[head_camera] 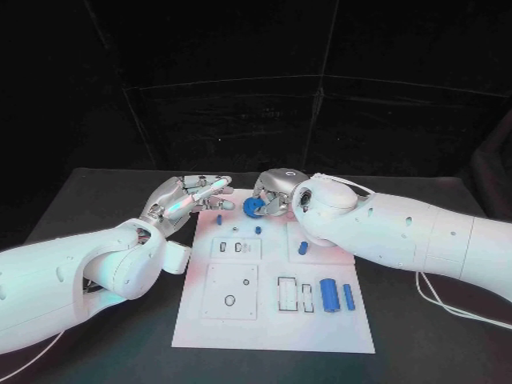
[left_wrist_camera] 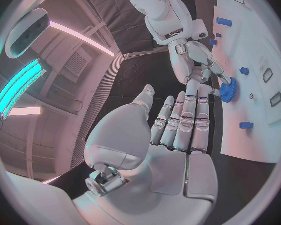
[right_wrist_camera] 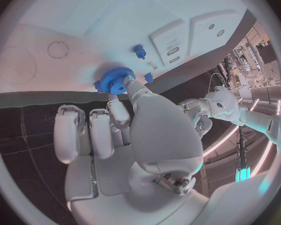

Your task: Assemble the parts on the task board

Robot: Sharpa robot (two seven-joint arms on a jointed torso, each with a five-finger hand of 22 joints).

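Observation:
The white task board [head_camera: 274,320] lies in the middle of the black table. At its far edge my right hand [head_camera: 277,190] pinches a blue gear [head_camera: 254,208] between thumb and a finger, low over the board. The right wrist view shows the gear [right_wrist_camera: 114,80] at the fingertips of that hand [right_wrist_camera: 125,130], just above the board's [right_wrist_camera: 84,25] edge. My left hand [head_camera: 187,198] hovers beside the board's far left corner, fingers straight and apart, holding nothing. In the left wrist view its fingertips point toward the gear [left_wrist_camera: 228,91] and the right hand [left_wrist_camera: 193,60].
Two small blue pegs [head_camera: 219,218] [head_camera: 258,230] stand near the gear. A short blue piece [head_camera: 303,248] lies mid-board. Two blue cylinders [head_camera: 329,295] [head_camera: 349,297] lie at the near right beside rectangular slots [head_camera: 287,294]. A cable [head_camera: 452,308] trails on the table at right.

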